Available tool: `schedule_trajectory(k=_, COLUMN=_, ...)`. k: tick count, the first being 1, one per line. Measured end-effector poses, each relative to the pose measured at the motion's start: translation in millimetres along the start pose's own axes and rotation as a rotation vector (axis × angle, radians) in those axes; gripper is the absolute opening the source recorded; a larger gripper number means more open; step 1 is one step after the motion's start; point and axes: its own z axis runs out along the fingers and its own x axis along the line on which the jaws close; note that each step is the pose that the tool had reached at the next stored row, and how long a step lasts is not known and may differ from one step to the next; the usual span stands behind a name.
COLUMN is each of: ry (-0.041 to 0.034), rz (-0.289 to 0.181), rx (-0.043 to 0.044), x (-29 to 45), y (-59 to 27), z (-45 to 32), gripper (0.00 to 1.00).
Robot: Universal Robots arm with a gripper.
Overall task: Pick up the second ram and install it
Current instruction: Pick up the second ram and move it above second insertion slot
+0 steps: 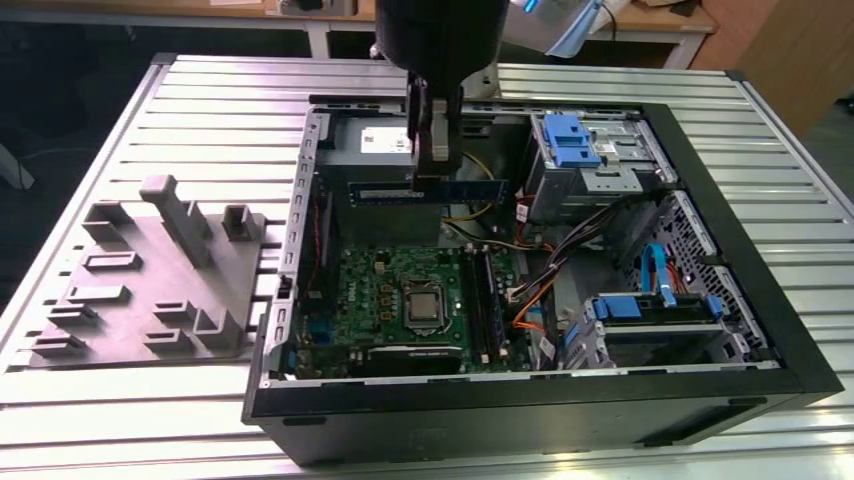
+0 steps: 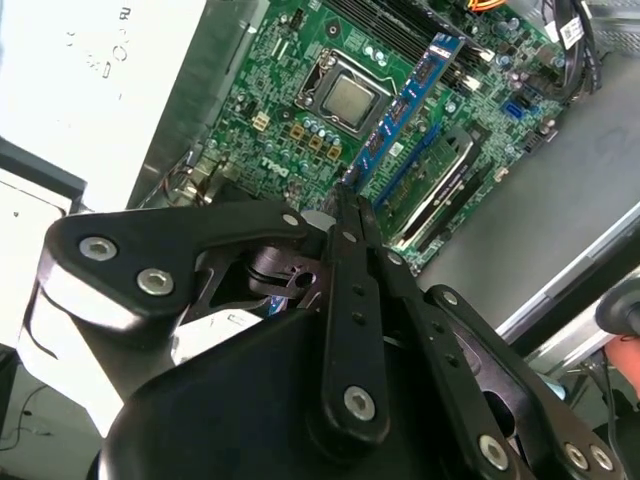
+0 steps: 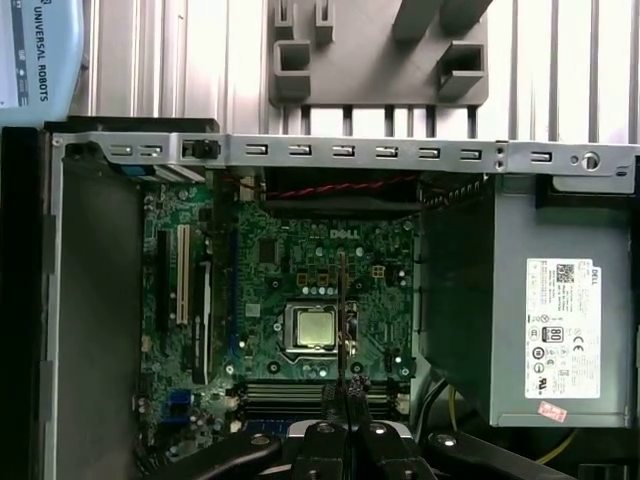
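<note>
Above the green motherboard [image 1: 380,290], inside the open computer case [image 1: 534,420], the second ram [image 1: 481,189] hangs level on its long edge. The gripper [image 1: 435,178] is clenched on its middle, near the grey power-supply box [image 1: 363,142].

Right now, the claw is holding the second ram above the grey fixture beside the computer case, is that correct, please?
Not quite. The claw is holding the second ram above the open computer case, over its motherboard, not above the grey fixture, which sits beside the case. The exterior view shows this.
</note>
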Motion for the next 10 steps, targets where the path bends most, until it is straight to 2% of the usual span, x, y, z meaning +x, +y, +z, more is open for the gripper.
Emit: schedule_trajectory(k=10, ry=-0.0013, rz=0.015, rx=0.0002, x=0.4, y=-0.6, z=18.1, gripper=0.11)
